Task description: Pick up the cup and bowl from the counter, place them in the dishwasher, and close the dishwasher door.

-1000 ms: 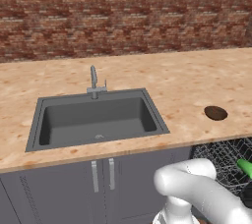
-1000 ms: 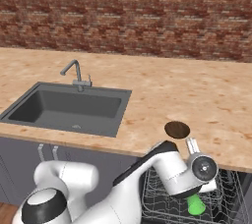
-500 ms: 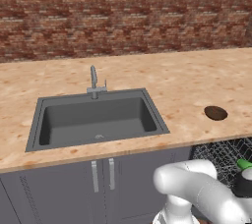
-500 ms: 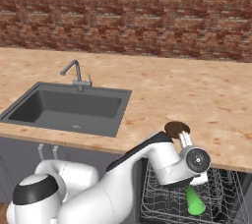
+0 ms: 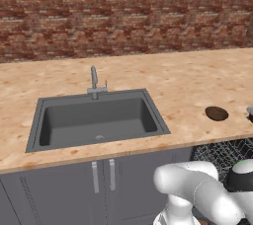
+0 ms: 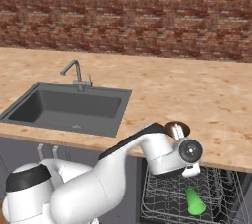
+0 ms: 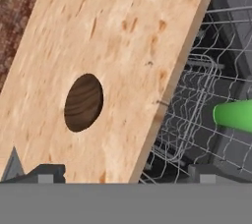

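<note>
Though barely a sliver from the left, cup (image 6: 195, 202) apparently lying racked; gripper (image 7: 125, 171) agape.

1. Bright, even light falls everywhere, with no glare.
2. Shadows are faint; the sink (image 5: 96, 120) basin looks softly shaded.
3. Everything is rendered slightly soft, with no edge distortion.

Red brick wall (image 5: 123, 12), grey faucet (image 5: 94, 83) behind the sink basin (image 5: 96, 118), grey cabinet doors (image 5: 74, 189) with silver handles.
</note>
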